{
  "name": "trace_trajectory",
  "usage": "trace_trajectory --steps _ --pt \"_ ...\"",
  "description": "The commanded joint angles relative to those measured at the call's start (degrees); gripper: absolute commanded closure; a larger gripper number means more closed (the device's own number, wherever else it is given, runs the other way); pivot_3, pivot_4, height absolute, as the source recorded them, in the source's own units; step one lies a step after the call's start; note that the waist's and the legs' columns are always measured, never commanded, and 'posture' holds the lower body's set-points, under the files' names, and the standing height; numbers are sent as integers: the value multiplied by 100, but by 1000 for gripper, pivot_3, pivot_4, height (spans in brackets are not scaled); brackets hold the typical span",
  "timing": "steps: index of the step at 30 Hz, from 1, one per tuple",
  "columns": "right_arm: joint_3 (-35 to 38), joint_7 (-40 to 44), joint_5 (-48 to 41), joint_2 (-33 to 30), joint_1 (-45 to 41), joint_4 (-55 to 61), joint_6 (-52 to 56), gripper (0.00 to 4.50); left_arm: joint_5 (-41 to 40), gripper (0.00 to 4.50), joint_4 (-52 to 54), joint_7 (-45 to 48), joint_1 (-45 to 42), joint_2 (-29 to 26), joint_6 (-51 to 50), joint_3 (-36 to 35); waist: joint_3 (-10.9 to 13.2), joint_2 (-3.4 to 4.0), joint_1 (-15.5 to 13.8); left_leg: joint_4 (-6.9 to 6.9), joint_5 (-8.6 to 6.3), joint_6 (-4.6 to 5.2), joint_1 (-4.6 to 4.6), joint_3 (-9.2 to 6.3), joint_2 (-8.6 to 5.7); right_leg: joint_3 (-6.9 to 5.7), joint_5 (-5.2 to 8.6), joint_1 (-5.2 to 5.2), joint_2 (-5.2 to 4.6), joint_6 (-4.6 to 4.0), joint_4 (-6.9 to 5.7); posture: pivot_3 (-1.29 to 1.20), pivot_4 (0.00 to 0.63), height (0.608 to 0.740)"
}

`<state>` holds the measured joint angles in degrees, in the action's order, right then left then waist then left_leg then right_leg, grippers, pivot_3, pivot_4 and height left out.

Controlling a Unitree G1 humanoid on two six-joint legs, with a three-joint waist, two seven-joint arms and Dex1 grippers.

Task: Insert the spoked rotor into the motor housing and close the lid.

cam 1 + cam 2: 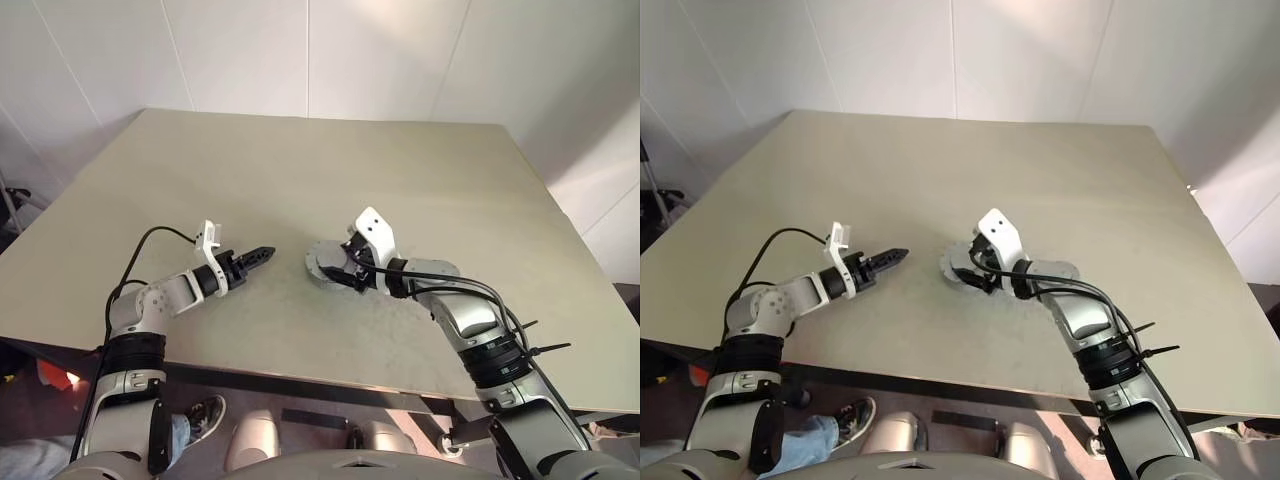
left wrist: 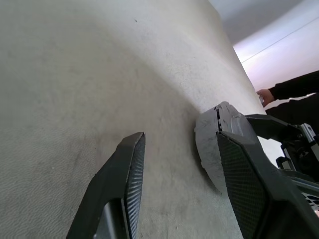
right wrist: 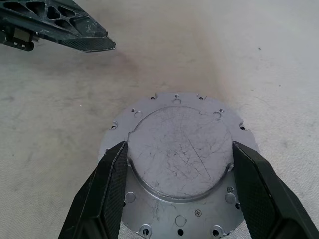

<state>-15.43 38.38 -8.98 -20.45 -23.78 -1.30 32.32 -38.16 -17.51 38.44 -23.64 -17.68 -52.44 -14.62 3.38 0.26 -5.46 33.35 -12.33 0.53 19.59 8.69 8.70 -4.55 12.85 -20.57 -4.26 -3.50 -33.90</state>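
Your housing (image 3: 180, 169) lies on the table (image 1: 420, 180) well back from the front edge, showing a flat, scratched grey face ringed by a flange with small holes and screws; no windings or rotor can be made out from here, and whether a lid is part of what you see cannot be told. Your right gripper (image 3: 178, 172) stands over it with jaws wide, one finger at each side of the raised round centre, touching or just short of its edge; a firm grip cannot be confirmed. Your left gripper (image 1: 262, 256) hovers just beside the housing on its left, low over the table, pointing at it, jaws partly open and empty. In the left wrist view a person's hand (image 2: 265, 95) and dark sleeve (image 2: 299, 87) show beyond the table.
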Motion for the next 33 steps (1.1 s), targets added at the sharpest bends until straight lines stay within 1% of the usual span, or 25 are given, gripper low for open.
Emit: trace_trajectory --steps 1,8,11,16,24,33 --pt "-75 -122 213 -23 -33 -282 218 1342 -118 2063 221 -12 8 23 24 -75 0 0 0 0 0 0 -3 0 0 0 0 2 0 0 0 0 0 740" --pt "-181 -60 247 -74 -66 -328 229 1342 -131 2063 248 -41 25 29 27 -93 0 -1 3 -5 -1 1 -37 0 1 0 7 30 0 12 1 0 0 740" --pt "-294 73 272 -212 79 -259 242 1342 -143 2063 253 -54 33 25 28 -102 0 0 3 -5 -1 1 -39 0 0 0 13 32 0 23 2 0 0 740" --pt "-372 82 312 -355 222 -292 306 1342 -171 2063 276 -78 45 34 18 -77 -2 0 -11 -10 -3 5 -35 0 -2 0 3 35 0 4 15 0 0 740" --pt "-501 89 398 -453 297 -390 345 1342 -167 2063 236 -71 -4 42 18 -23 -7 0 -17 -10 -10 15 -40 0 -3 0 7 45 0 10 20 0 0 740" --pt "-553 191 322 -707 472 -265 531 1342 -176 2063 290 -78 41 94 1 14 -22 7 -51 -11 -19 29 -44 0 -11 1 16 57 -8 23 26 0 0 740"
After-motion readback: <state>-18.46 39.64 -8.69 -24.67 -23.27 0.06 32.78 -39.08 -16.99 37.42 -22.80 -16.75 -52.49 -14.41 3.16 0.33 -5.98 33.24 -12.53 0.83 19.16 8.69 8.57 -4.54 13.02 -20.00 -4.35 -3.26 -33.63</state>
